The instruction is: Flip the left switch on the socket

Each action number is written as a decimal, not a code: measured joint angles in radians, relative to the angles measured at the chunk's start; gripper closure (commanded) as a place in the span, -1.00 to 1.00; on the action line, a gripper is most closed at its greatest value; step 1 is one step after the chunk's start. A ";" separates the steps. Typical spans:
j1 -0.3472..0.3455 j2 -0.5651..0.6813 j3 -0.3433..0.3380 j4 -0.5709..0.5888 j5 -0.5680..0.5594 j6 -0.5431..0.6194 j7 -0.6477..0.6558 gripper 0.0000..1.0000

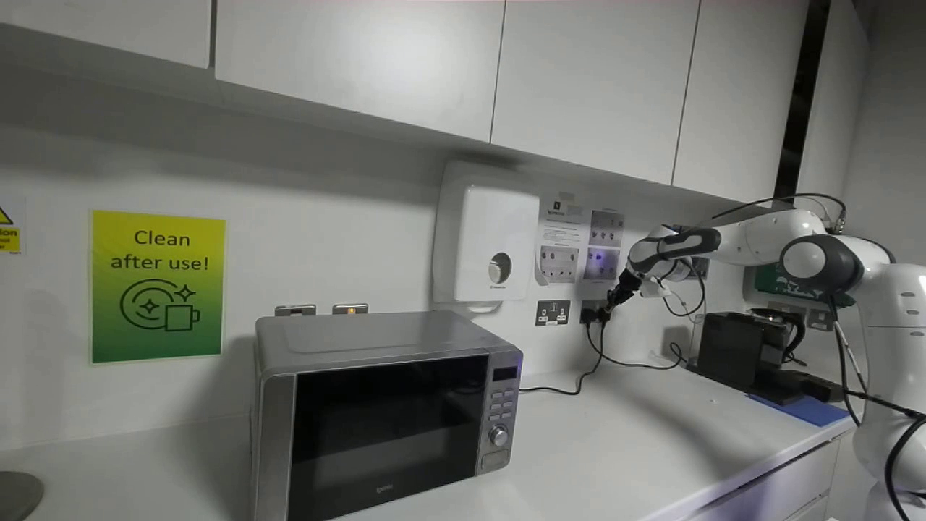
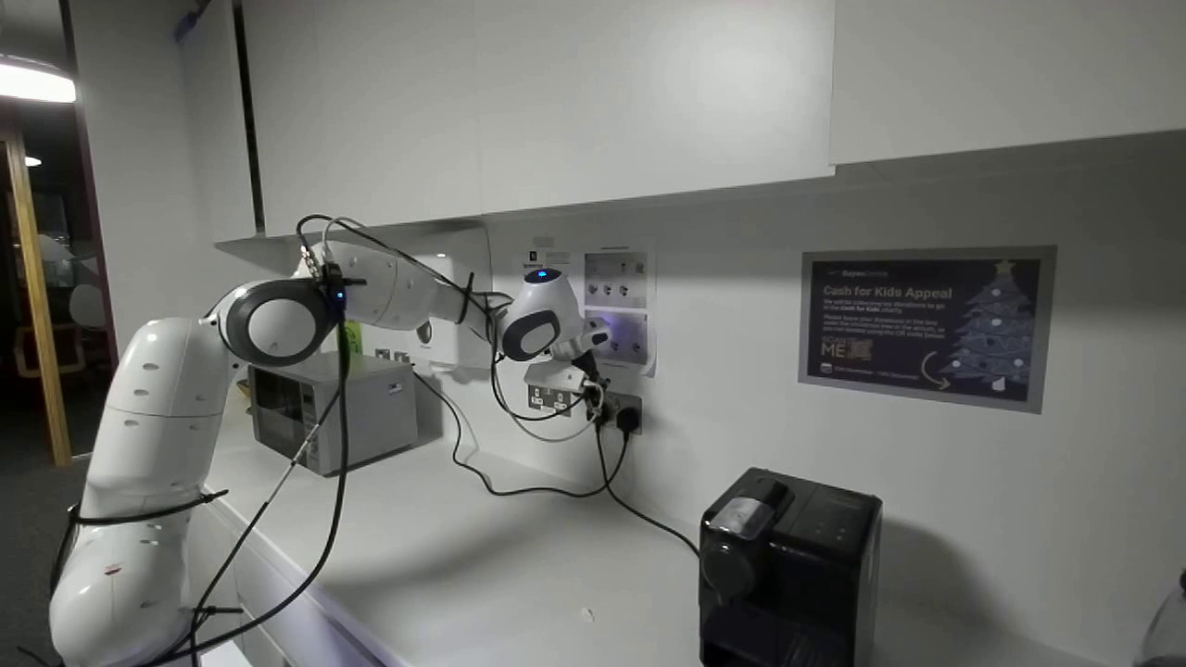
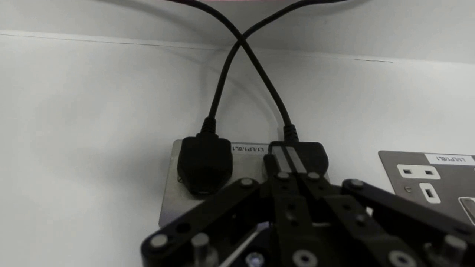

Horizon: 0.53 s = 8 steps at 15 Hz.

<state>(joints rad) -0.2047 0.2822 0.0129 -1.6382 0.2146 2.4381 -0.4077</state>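
So, you can read "Clean after use!" on the green-and-yellow sign [image 1: 157, 289] well left of the socket [image 3: 246, 165], and "Cash for Kids Appeal" on the dark poster [image 2: 917, 324] to the socket's right. The microwave [image 1: 391, 420], left of the socket, has door lettering [image 1: 384, 488] too small to be sure of. In your upside-down wrist view, a white label [image 3: 249, 149] along the socket's edge shows "LP1"; the rest is doubtful. The socket itself is a grey metal plate on the wall [image 1: 325, 253] above the bench [image 1: 608, 434], carrying two black plugs [image 3: 205, 163] whose cables [image 3: 267, 79] cross below it. Your claw [image 3: 290, 160] has its fingers together in front of the socket's left plug [image 3: 316, 154]; you cannot tell whether they touch it. The claw covers that side of the socket, hiding the left switch.
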 measured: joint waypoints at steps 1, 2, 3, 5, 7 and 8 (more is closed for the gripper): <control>0.001 0.004 0.001 0.006 0.000 0.000 0.000 1.00; 0.002 0.010 0.001 0.015 0.000 0.000 0.000 1.00; 0.002 0.019 0.001 0.027 0.000 0.000 0.000 1.00; 0.002 0.039 0.001 0.054 0.000 0.000 0.000 1.00; 0.002 0.066 0.002 0.087 0.000 0.000 0.000 1.00; 0.002 0.079 0.003 0.103 0.000 0.000 0.000 1.00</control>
<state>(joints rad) -0.2023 0.3615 0.0157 -1.5351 0.2147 2.4381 -0.4077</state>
